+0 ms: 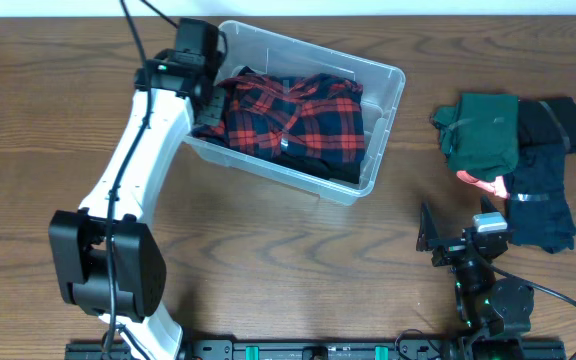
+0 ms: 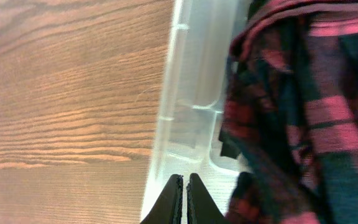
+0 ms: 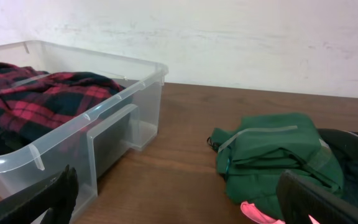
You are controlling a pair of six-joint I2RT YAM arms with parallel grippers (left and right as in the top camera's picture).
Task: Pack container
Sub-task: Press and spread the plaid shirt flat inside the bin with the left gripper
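The clear plastic container (image 1: 382, 108) stands at the table's upper middle and holds a red and black plaid shirt (image 1: 298, 115). My left gripper (image 1: 210, 108) is at the container's left end. In the left wrist view its fingers (image 2: 184, 182) are shut and empty, just inside the container's wall (image 2: 188, 87), beside the plaid shirt (image 2: 303, 112). My right gripper (image 1: 458, 238) is raised at the table's front right, open wide and empty (image 3: 185, 202). It faces the container (image 3: 110, 134) and a folded green garment (image 3: 272, 155).
A clothes pile lies at the right: the green garment (image 1: 483, 130), a dark garment (image 1: 550, 185) and a pink item (image 1: 482, 184), which also shows in the right wrist view (image 3: 258, 214). A white wall (image 3: 229, 37) stands behind the table.
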